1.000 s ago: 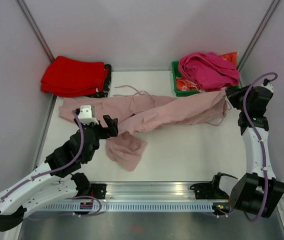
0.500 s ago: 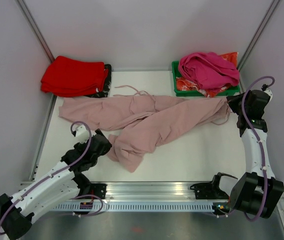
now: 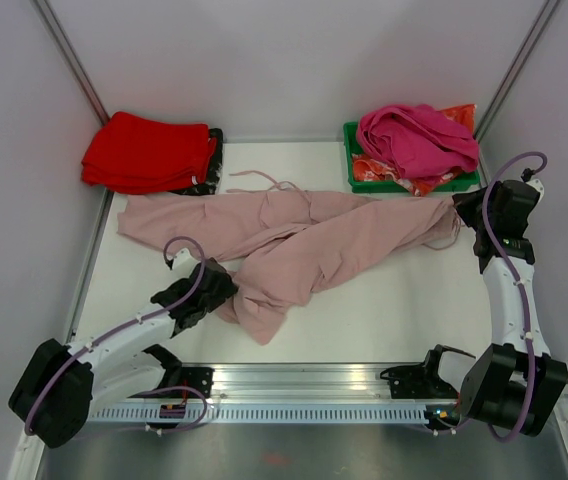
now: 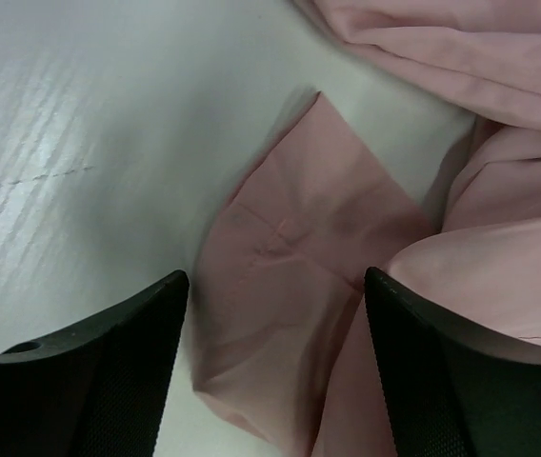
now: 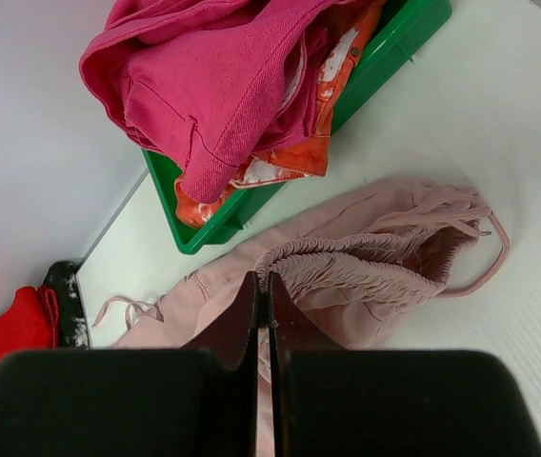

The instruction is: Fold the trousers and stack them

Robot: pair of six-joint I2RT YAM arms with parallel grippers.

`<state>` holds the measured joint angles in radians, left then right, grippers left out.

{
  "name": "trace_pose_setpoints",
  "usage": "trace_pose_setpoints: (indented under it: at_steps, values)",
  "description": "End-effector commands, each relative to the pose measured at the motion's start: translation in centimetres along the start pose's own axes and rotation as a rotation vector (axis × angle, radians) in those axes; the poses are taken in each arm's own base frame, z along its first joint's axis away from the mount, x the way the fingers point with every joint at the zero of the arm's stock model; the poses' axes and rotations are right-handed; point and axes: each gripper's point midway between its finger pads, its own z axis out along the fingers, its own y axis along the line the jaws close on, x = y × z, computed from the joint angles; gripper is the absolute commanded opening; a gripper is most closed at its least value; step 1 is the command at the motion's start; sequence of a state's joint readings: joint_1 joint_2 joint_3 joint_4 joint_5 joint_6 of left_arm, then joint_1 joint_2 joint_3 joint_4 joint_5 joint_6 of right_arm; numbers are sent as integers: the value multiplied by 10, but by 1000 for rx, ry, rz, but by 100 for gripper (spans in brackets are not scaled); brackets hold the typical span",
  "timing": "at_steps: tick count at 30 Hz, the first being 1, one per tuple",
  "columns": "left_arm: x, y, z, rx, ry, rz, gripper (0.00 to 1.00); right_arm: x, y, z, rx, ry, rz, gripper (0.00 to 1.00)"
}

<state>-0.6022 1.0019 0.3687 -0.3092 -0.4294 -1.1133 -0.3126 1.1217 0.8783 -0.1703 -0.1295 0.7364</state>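
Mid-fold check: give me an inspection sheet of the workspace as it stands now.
Surface: white table, no spills seen.
Job's things: trousers spread unfolded across the middle.
Clutter: red folded garments far left; green bin holding magenta garment far right.
Grippers: left gripper open astride a leg end; right gripper shut, apparently pinching the waistband.
Cables: purple cables loop along both arms, no snag seen.
Surroundings: pale walls; metal rail at near edge.
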Motion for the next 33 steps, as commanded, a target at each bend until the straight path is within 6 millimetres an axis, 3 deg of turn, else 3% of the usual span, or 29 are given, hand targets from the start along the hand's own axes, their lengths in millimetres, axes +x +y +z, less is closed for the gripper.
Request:
trace_pose_setpoints:
  at_steps: [1,6,9,10,12,17,22,25,28,33]
  values:
    - [16,1,8,17,62,37,77,-11,6,0,-16,-30,-10,0]
    - [22,8,11,-30,104,52,61,-8,7,4,-25,-10,4,0]
    - [23,9,9,-27,110,57,38,-4,4,8,-20,7,0,0]
    - [20,6,8,-22,108,58,18,-3,4,9,-20,10,-3,0]
    - [13,11,4,-52,94,62,2,-3,3,11,-15,15,-8,0]
    - [-33,15,-7,-60,20,16,2,-6,7,15,-25,20,1,0]
    - [-113,48,-26,-138,-134,-84,2,-8,8,20,-26,15,28,0]
    - [-147,79,-35,-228,-194,-132,2,-8,2,25,-12,13,61,0]
    - [-172,102,-42,-270,-221,-177,2,-7,-5,28,9,7,77,0]
    - [-192,136,-53,-349,-282,-323,2,-14,-18,22,67,-40,63,0]
